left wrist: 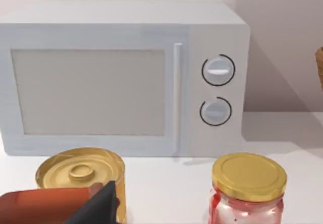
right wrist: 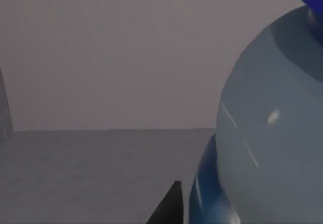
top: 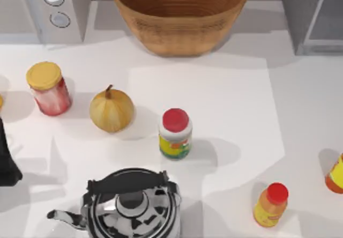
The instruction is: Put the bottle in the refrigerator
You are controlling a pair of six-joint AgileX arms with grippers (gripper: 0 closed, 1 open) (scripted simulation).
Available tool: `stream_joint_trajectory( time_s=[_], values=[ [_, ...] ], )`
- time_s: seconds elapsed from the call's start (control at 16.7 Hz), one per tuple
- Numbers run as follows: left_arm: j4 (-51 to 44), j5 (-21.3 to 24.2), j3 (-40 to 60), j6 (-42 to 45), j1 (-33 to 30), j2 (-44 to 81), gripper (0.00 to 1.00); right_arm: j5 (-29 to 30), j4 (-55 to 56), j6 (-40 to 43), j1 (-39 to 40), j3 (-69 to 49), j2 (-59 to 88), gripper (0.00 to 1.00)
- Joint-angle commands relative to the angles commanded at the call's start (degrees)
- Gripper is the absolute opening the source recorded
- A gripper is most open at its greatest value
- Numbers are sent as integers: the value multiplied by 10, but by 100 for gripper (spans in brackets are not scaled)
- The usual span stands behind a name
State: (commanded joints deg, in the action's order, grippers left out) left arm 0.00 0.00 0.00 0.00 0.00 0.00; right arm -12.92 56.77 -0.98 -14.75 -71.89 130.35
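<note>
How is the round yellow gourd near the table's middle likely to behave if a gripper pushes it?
The gourd looks rounded with little flat base, so it would probably roll or wobble rather than slide. Its ribbed skin seems hard, so likely stiff. Pushed toward the top view's left, it might bump the yellow-lidded jar standing close by.

- A white table (top: 225, 104) spreads under soft light, its things casting pale grey shadows;
- a plain pinkish-grey wall (left wrist: 272, 42) rises behind it;
- the wall meets the tabletop in a straight line.
</note>
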Motion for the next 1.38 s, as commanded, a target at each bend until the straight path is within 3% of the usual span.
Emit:
stream_joint_trajectory(
  time_s=[0.36, 0.66, 1.38],
  values=[
    [0, 0, 0, 0, 0, 0, 100, 12, -56, 3, 14, -125, 54, 1],
    [0, 0, 0, 0, 0, 0, 100, 14, -62, 3, 15, -132, 58, 1],
    [0, 0, 0, 0, 0, 0, 100, 14, -62, 3, 15, -132, 58, 91]
  ],
)
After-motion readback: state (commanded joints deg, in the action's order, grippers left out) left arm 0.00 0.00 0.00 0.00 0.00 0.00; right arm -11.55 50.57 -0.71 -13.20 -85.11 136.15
